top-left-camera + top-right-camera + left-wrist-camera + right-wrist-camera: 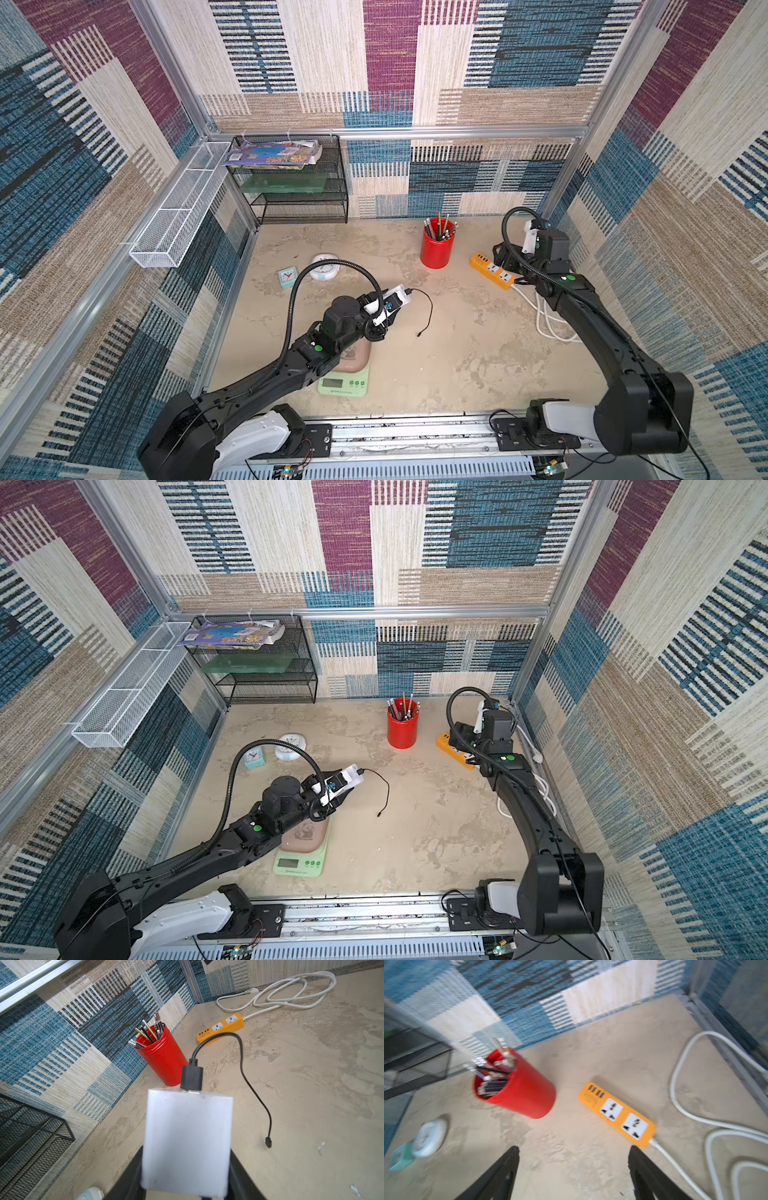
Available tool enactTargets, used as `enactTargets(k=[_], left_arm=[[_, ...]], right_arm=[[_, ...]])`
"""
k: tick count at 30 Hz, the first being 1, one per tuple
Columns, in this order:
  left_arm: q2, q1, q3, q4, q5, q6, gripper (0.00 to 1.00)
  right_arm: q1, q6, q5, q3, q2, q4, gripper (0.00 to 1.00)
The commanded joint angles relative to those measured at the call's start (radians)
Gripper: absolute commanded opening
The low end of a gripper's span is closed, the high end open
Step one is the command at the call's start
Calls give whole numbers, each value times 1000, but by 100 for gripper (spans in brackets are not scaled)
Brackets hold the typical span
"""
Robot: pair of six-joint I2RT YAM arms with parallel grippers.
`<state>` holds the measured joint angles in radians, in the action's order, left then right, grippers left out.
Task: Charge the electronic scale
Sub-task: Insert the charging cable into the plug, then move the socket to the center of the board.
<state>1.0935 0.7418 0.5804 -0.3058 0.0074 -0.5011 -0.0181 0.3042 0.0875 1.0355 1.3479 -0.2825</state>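
Patchwork woven walls [386,62], mottled beige tabletop [478,353], black mesh shelf [305,210]

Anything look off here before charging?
Yes. The orange power strip has its own white plug lying loose on the table by the wall, in no socket, so it looks unpowered. The black cable from the white adapter ends free, apart from the electronic scale.

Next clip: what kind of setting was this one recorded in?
Probably a mock desk corner staged in a test booth: patterned walls on metal framing, a red pencil cup, a black mesh shelf and an orange power strip.
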Motion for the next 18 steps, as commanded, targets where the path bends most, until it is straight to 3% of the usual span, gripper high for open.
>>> enactTargets(k=[1, 10, 18], left_arm=[[-13, -1, -4, -15, 16, 50, 41], [-32, -2, -8, 7, 31, 68, 42], [-35, -2, -5, 7, 31, 68, 42]], right_arm=[[-44, 42, -55, 53, 110, 37, 85], [-72, 56, 12, 268, 468, 5, 81], [-54, 76, 97, 365, 645, -15, 74]])
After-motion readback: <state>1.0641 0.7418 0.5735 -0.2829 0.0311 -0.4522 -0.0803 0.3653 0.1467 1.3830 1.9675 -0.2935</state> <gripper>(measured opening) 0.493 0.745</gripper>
